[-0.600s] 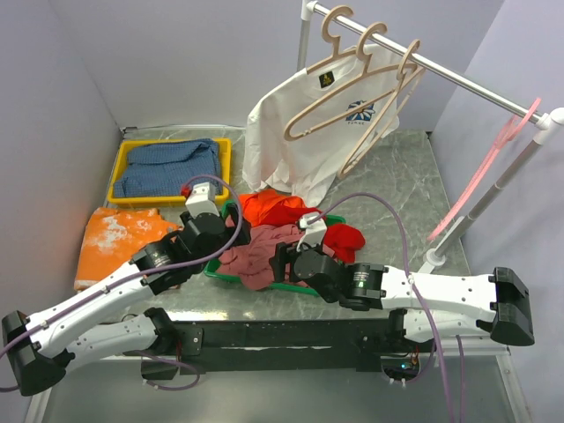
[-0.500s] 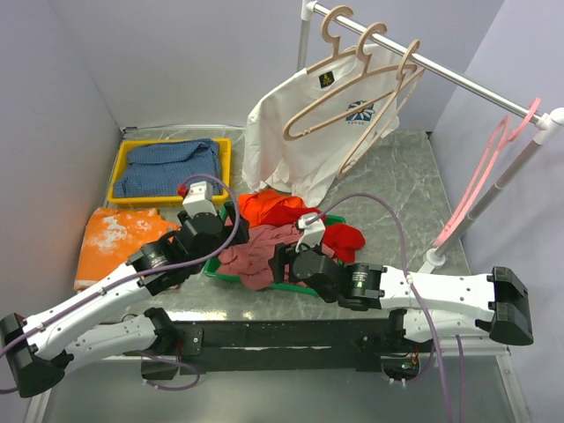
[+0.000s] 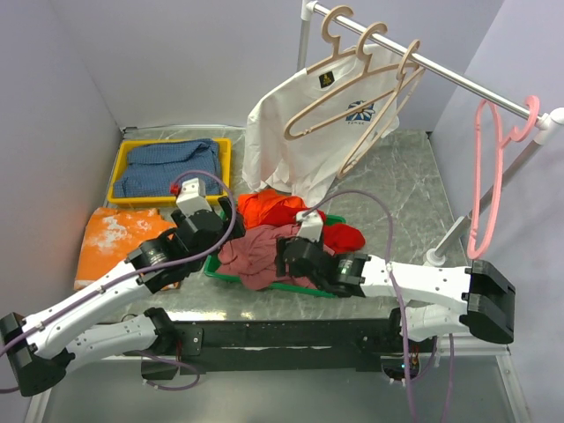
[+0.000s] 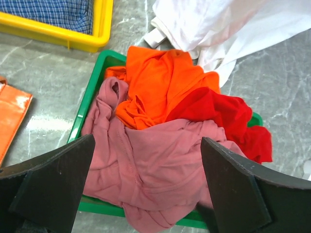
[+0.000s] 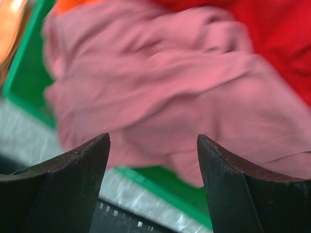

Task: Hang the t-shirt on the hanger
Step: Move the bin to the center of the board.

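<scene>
The dusty-rose t-shirt [image 3: 254,254] lies crumpled at the front of a green tray [image 3: 216,271], spilling over its near rim. It also shows in the left wrist view [image 4: 160,160] and the right wrist view [image 5: 165,92]. My left gripper [image 3: 214,240] is open above the shirt's left part [image 4: 147,138] and holds nothing. My right gripper [image 3: 284,257] is open and empty, close over the shirt's near edge [image 5: 153,136]. The beige wooden hanger [image 3: 374,40] hangs empty on the rail at the back, far from both grippers.
Bright orange [image 3: 269,208] and red [image 3: 348,236] garments lie behind the shirt in the tray. A white logo t-shirt [image 3: 291,145] hangs on the rail. A pink plastic hanger [image 3: 483,176] hangs at the right. A yellow bin [image 3: 123,196] with blue cloth and an orange cloth [image 3: 115,240] are at the left.
My right gripper has moved down, closer onto the dusty-rose shirt. My left gripper has shifted slightly left. The pink plastic hanger has swung to hang nearly upright.
</scene>
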Motion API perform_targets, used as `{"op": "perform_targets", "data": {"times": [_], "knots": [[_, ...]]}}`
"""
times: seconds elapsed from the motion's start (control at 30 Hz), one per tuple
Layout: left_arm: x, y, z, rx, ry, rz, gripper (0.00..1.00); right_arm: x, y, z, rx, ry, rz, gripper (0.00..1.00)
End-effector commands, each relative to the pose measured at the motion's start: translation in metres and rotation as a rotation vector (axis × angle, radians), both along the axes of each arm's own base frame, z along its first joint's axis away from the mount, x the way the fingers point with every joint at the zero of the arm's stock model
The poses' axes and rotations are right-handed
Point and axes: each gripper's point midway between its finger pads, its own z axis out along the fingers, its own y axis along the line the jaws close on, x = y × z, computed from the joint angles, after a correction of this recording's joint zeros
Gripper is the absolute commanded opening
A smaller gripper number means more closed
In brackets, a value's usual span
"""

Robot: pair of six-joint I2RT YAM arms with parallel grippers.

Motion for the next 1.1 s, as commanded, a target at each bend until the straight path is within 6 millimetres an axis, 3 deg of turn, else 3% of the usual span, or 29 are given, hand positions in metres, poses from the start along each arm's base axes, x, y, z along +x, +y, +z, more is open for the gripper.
{"op": "perform_targets", "data": {"times": [0.0, 0.13, 0.17, 0.3, 0.33, 0.43, 0.57, 0.8, 1.07], "knots": [[0.005, 0.001, -0.01, -0.028, 0.023, 0.032, 0.96, 0.029, -0.034, -0.005, 0.039, 0.059, -0.184, 0.8], [0.012, 0.016, -0.032, -0.047, 0.07, 0.08, 0.96, 0.036, -0.068, -0.029, 0.036, 0.123, -0.321, 0.81], [0.014, 0.015, -0.035, -0.079, 0.086, 0.072, 0.96, 0.037, -0.072, -0.032, 0.04, 0.133, -0.338, 0.81], [0.03, 0.044, -0.05, -0.133, 0.109, 0.158, 0.97, 0.03, -0.083, -0.057, 0.058, 0.21, -0.378, 0.82], [0.031, 0.048, -0.056, -0.136, 0.118, 0.173, 0.97, 0.025, -0.089, -0.07, 0.052, 0.239, -0.387, 0.82], [0.036, 0.052, -0.071, -0.159, 0.151, 0.197, 0.96, 0.027, -0.101, -0.08, 0.08, 0.278, -0.422, 0.82], [0.041, 0.051, -0.089, -0.206, 0.167, 0.206, 0.96, 0.055, -0.134, -0.073, 0.116, 0.249, -0.537, 0.84], [0.034, 0.019, -0.114, -0.307, 0.208, 0.054, 0.96, 0.108, -0.179, -0.061, 0.11, 0.224, -0.658, 0.84], [0.006, -0.007, -0.129, -0.317, 0.237, -0.117, 0.96, 0.163, -0.207, -0.048, 0.116, 0.188, -0.731, 0.84]]}}
